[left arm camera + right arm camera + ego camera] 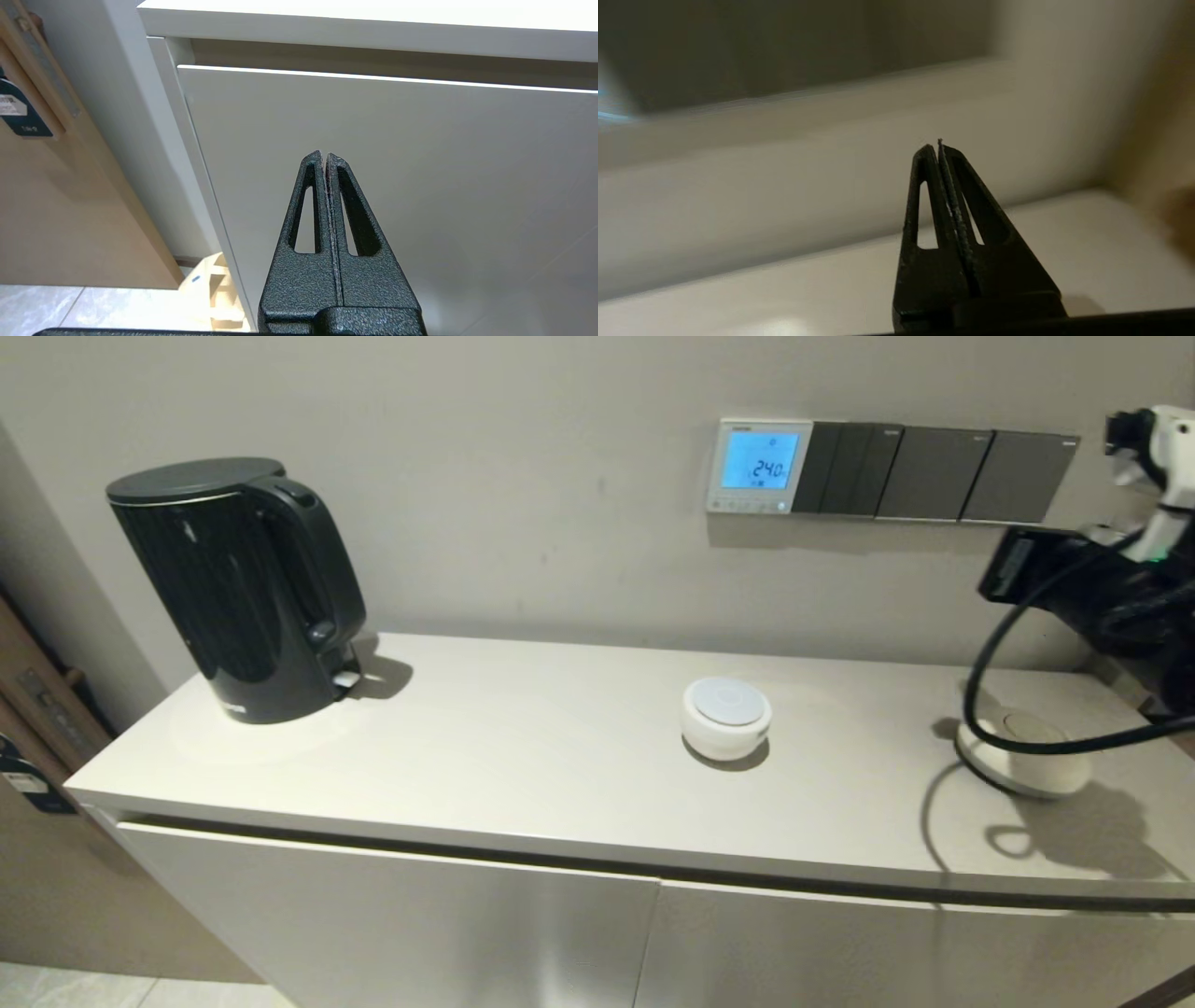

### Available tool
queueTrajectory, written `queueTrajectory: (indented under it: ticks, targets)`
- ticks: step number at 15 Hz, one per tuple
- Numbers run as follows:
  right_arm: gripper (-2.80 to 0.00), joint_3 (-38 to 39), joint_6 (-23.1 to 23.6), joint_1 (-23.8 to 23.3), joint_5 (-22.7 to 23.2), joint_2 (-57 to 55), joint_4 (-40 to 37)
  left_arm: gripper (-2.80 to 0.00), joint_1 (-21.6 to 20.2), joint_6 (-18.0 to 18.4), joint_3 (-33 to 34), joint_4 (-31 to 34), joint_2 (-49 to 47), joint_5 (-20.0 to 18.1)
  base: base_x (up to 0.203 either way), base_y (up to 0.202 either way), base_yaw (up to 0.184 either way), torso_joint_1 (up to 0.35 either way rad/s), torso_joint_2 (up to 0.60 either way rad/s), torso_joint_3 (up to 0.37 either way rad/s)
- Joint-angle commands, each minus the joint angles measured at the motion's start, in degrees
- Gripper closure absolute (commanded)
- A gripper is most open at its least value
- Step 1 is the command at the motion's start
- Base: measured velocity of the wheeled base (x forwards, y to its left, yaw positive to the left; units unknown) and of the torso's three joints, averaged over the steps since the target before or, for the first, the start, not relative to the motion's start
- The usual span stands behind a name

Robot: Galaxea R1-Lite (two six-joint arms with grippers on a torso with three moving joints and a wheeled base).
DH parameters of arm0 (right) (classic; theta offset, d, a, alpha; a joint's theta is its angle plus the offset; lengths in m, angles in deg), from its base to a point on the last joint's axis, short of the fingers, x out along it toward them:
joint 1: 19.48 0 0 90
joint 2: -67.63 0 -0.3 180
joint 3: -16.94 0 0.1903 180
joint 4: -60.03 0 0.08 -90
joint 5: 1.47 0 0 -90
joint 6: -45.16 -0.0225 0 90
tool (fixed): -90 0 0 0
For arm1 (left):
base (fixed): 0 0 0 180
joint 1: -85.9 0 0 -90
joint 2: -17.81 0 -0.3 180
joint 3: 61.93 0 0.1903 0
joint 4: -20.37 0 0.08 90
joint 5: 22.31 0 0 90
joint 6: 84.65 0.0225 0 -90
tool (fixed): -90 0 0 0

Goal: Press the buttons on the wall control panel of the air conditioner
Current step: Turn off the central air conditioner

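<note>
Buttons judged tiny, light-touch | right end effector closed, empty, at panel's 3 o'clock | left end effector closed, parked below desk.

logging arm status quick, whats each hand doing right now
left hand: closed, holding nothing, low in front of the cabinet door.
right hand: closed, holding nothing, above the counter near the wall.

Hotel-like room; black kettle on white sideboard; wall thermostat; switch plates
</note>
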Motion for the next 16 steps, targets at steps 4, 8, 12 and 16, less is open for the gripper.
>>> queueTrajectory:
  ticks: [4,8,12,16]
  targets:
    - [0.0,23.53,-4.45,-16.41,16.67,16.2,0.45,0.0,0.05,0.0,0.0,-0.01,-0.05,0.01,0.0,0.0,0.0,0.0,0.0,0.0]
    - [0.0,40.39,-6.23,-16.66,18.58,23.61,1.89,0.0,0.01,0.0,0.0,-0.01,-0.05,0.03,0.0,0.0,0.0,0.0,0.0,0.0]
    - [0.0,54.03,-7.89,-16.42,19.03,26.64,9.21,0.0,-0.03,0.0,0.0,-0.01,-0.01,0.01,0.0,0.0,0.0,0.0,0.0,0.0]
    - [0.0,53.59,-9.49,-12.25,19.67,37.62,-1.09,0.0,0.05,0.0,0.0,-0.01,0.02,0.01,0.0,0.0,0.0,0.0,0.0,0.0]
